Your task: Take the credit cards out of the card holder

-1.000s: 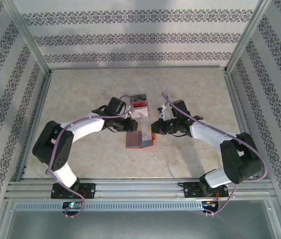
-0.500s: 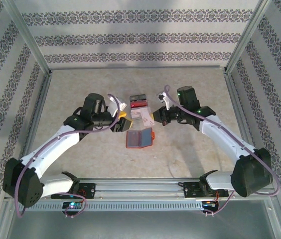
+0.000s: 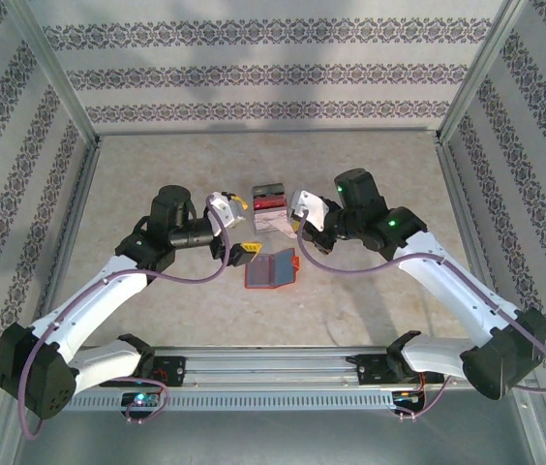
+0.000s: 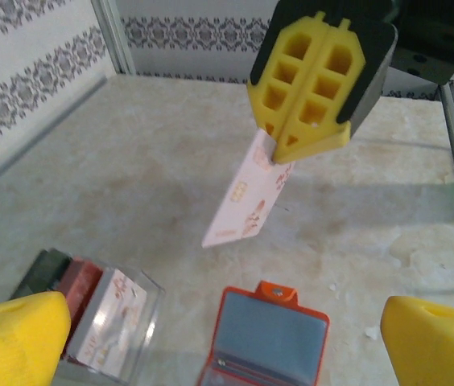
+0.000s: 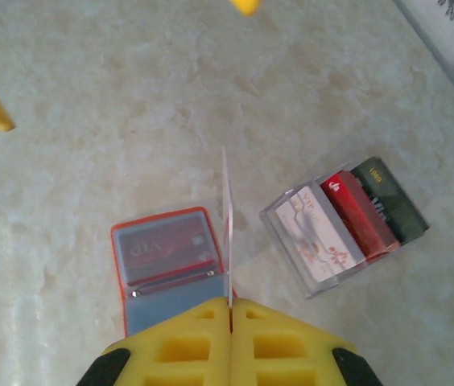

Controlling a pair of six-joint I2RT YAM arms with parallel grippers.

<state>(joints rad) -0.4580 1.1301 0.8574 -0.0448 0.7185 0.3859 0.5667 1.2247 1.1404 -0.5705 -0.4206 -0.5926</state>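
The orange card holder [image 3: 270, 270] lies open on the table, grey-blue inner side up, with a dark red card [image 5: 165, 244] in its sleeve. My right gripper [image 5: 230, 310] is shut on a pale pink card [image 4: 249, 197], which hangs above the table between the holder [image 5: 163, 269] and the tray. In the right wrist view that card [image 5: 226, 217] shows edge-on. My left gripper [image 3: 243, 229] stands wide open just left of the holder [image 4: 266, 338], with nothing between its fingers [image 4: 14, 338].
A clear tray [image 3: 270, 205] sits just behind the holder with a white, a red and a dark card in it [image 5: 344, 225]. Metal frame rails and patterned walls enclose the table on three sides.
My left gripper has opened wide and drawn back to the left of the holder. My right gripper has risen away from the holder, still shut on the pale card.
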